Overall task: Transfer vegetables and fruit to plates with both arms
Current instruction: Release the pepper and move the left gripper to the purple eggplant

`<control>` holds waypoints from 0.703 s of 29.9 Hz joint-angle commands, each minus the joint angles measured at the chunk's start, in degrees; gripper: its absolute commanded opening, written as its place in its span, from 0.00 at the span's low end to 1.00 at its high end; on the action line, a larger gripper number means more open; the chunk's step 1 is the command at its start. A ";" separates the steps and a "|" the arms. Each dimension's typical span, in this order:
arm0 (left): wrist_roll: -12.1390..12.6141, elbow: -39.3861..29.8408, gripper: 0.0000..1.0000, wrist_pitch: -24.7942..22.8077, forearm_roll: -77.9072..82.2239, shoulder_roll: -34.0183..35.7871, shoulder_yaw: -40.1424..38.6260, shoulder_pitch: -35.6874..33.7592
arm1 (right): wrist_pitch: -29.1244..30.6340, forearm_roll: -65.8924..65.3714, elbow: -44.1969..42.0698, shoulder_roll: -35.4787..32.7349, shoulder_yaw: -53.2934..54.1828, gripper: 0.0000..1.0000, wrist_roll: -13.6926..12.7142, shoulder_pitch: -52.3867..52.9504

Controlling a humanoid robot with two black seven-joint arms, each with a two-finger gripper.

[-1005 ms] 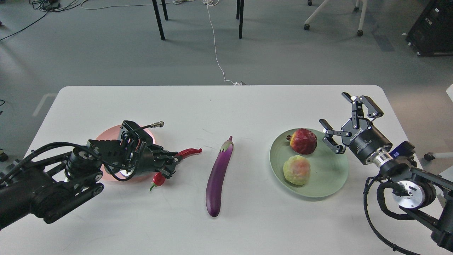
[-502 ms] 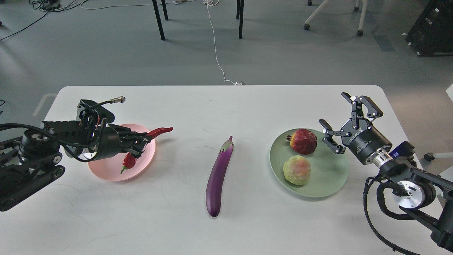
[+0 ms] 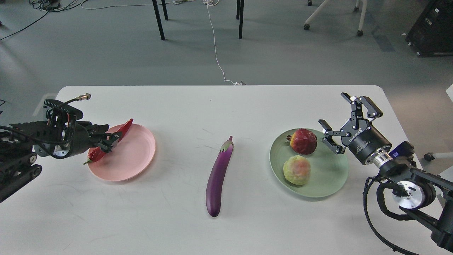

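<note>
The left gripper (image 3: 108, 141) is releasing the red chili pepper (image 3: 110, 141) over the pink plate (image 3: 132, 156)'s left rim. The purple eggplant (image 3: 218, 177) is lying on the white table (image 3: 226, 106) between the plates, nothing around it. The right gripper (image 3: 341, 122) is hovering spread just beside the green plate (image 3: 327, 177), which is holding the pomegranate (image 3: 303, 141) and yellow-green fruit (image 3: 297, 170). Chair legs (image 3: 158, 19) and a white cable (image 3: 216, 46) are occupying the grey floor beyond.

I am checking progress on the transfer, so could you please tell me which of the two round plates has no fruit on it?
The pink round plate on the left; the pale green round plate holds both round fruits.
</note>
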 commanded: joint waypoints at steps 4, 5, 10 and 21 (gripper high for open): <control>0.54 -7.98 0.72 -0.21 -2.22 0.67 -0.81 -0.96 | 0.02 0.00 0.03 0.07 0.00 0.98 0.00 0.00; 0.89 -10.79 0.73 -0.38 -3.45 0.75 -0.90 -1.31 | 0.02 0.00 0.03 0.07 0.09 0.98 0.00 0.00; 7.38 -23.02 0.77 -3.28 -6.00 -0.90 -0.90 -3.07 | 0.02 0.00 0.03 -0.02 0.00 0.98 0.00 0.00; 19.18 -26.21 0.97 -4.25 -6.36 -17.61 1.21 -0.35 | -0.07 0.00 0.03 -0.02 0.09 0.98 0.00 -0.53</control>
